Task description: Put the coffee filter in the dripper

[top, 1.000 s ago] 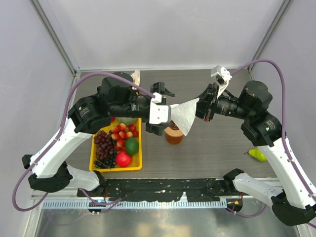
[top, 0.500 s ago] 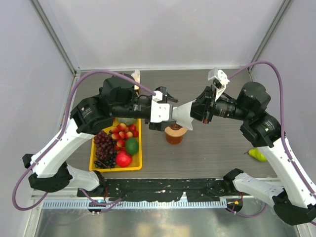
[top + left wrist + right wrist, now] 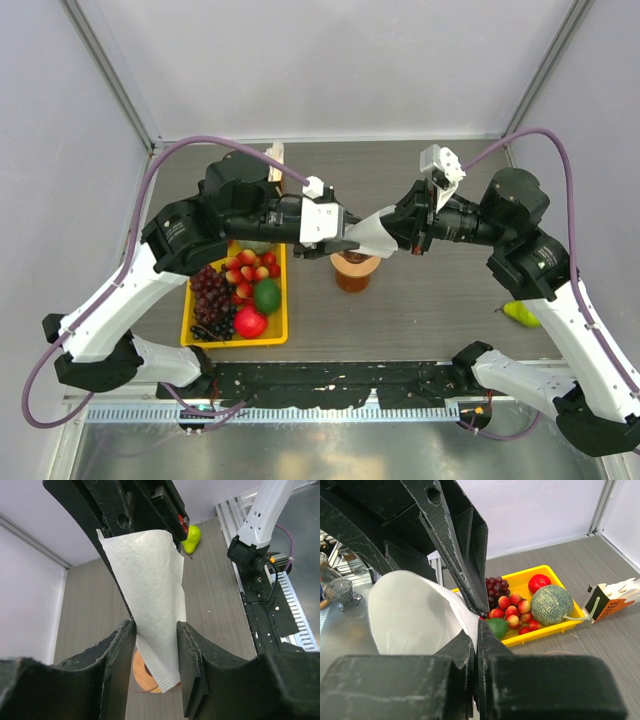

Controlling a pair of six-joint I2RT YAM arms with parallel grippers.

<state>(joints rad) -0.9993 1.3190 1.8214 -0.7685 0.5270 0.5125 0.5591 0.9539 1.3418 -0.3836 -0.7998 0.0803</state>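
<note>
The filter (image 3: 372, 235) hung in the air between the two arms, high above the dripper (image 3: 354, 262) and not yet in it. The right hand (image 3: 405, 228) was pressed together on the filter's edge, the paper pinched between its fingers. The left hand (image 3: 350, 240) stood part-spread, one finger against each side of the opened cone, gripping it. The dripper sat on a jug (image 3: 352, 281) of brown liquid on the surface (image 3: 440, 300), beside a yellow tray (image 3: 281, 332) of fruit. A pear (image 3: 522, 313) lay well apart to the right.
</note>
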